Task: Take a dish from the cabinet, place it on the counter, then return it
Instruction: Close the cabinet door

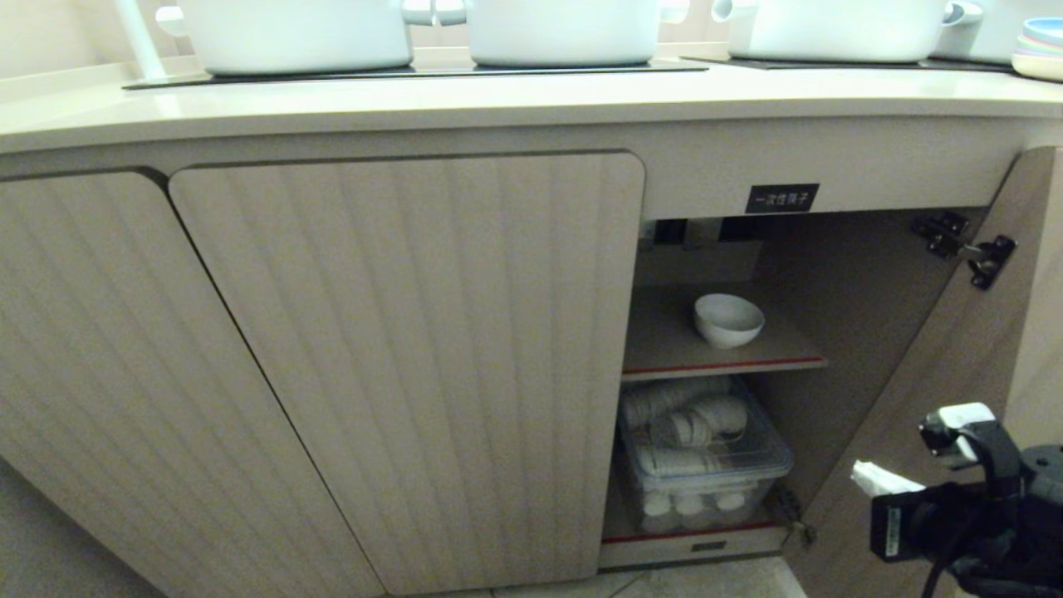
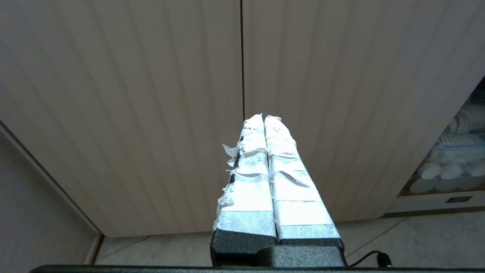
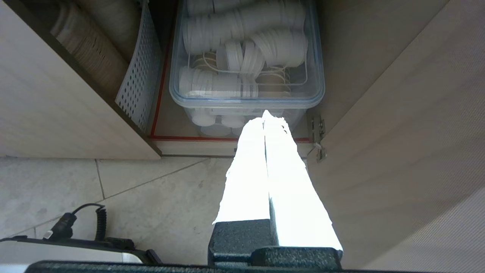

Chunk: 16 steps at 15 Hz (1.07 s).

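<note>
White ceramic, the dish (image 1: 728,319) waits on the cabinet (image 1: 830,282) shelf; the right gripper (image 3: 266,113), jaws pressed together and empty, must lift, open, reach in; left gripper (image 2: 263,116) likewise closed, parked.

Right gripper (image 3: 265,113) low and forward, taped fingers pressed together; left gripper (image 2: 263,116) likewise closed, empty.

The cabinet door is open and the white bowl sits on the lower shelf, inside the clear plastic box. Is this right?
Not quite. The head view shows the white bowl on the upper shelf of the open cabinet, above the clear plastic box, not inside it.
</note>
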Tool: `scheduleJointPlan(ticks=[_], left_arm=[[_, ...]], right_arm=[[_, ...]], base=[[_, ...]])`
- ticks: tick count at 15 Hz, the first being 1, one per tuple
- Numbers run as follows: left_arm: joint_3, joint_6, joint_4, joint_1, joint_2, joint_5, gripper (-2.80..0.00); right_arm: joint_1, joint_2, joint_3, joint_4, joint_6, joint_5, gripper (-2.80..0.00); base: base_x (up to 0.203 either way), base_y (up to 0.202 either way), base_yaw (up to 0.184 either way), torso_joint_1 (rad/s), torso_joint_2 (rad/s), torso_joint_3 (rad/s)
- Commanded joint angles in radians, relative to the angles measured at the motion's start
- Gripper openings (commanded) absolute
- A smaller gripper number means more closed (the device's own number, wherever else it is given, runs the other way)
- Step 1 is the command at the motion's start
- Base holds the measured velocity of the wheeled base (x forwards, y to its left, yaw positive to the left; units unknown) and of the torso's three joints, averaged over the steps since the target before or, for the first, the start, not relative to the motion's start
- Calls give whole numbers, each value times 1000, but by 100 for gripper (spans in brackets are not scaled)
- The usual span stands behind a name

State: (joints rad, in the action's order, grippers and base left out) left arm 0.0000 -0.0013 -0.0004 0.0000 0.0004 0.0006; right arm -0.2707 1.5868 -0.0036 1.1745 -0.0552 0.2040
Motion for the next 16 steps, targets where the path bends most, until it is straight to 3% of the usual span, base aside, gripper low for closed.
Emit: scheduleJointPlan(ticks=[1,16], left_arm=[[0,0,0,0,0,0,-280],[0,0,-1,0,0,-1,-280]], right_arm=[[-1,-21,2,0,3,2,-280],[2,-196,2,-211,-1,3,-280]], base=[[0,0,0,0,0,0],[0,0,0,0,0,0]])
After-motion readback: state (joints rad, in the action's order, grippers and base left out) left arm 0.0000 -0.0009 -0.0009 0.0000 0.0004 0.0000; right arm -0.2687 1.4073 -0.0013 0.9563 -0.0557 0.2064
